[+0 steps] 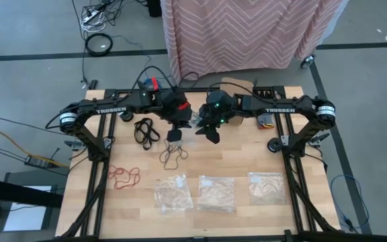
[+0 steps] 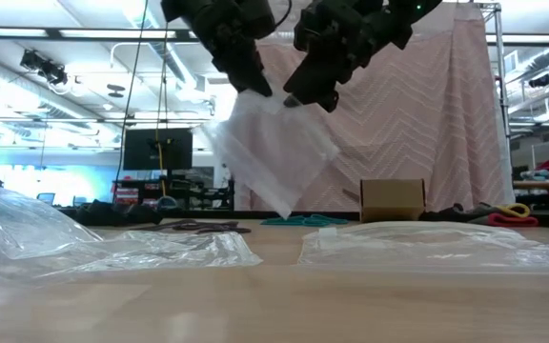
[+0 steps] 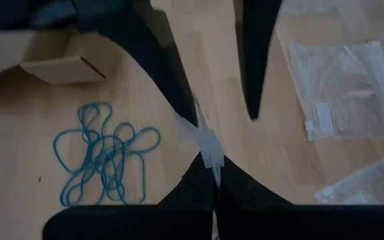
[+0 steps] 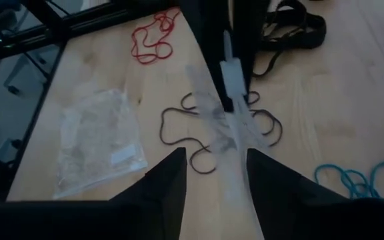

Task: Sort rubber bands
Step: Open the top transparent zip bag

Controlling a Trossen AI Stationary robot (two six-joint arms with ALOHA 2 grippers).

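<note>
Presently the left gripper (image 2: 255,81) is clamped on a clear bag's (image 2: 274,157) top edge, held aloft so the spread-jawed right gripper (image 2: 311,95) can part its mouth.

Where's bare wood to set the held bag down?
Free: the strip between the dark brown bands and the right-hand bag; also the corner left of the red bands. Crowded: under both grippers, left, right, and the front row of bags.

the wooden table (image 1: 234,158) carries three clear plastic bags (image 1: 215,193) in a row, red rubber bands (image 1: 123,176), black rubber bands (image 1: 146,130), dark brown rubber bands (image 1: 173,155), teal-blue rubber bands (image 3: 104,161) and a cardboard box (image 2: 392,200).
</note>
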